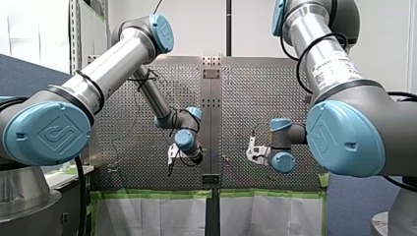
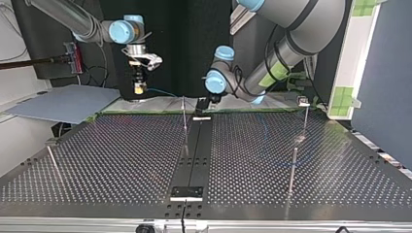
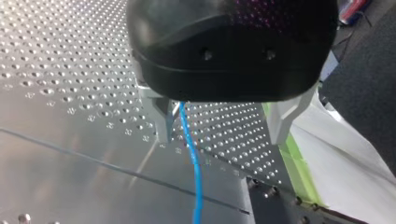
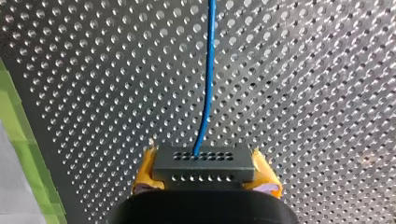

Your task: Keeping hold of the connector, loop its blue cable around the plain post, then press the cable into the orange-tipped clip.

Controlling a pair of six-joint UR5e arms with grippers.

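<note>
Progress is looking early. The right claw (image 4: 205,176) is clamping its yellow pads (image 4: 145,173) on the dark connector (image 4: 204,163), and the blue cable (image 4: 208,70) is running straight ahead from it over the perforated bench (image 4: 303,93). The left claw (image 3: 220,135) is hanging wide open, with the cable passing between its metal fingers (image 3: 163,126), close to one but gripped by neither. In the top view, thin posts (image 2: 293,167) are standing mid-frame and at right; which is plain and which orange-tipped I cannot tell. No loop is showing around any post, so I am judging the wrapping and the pressing-in both not yet done.
</note>
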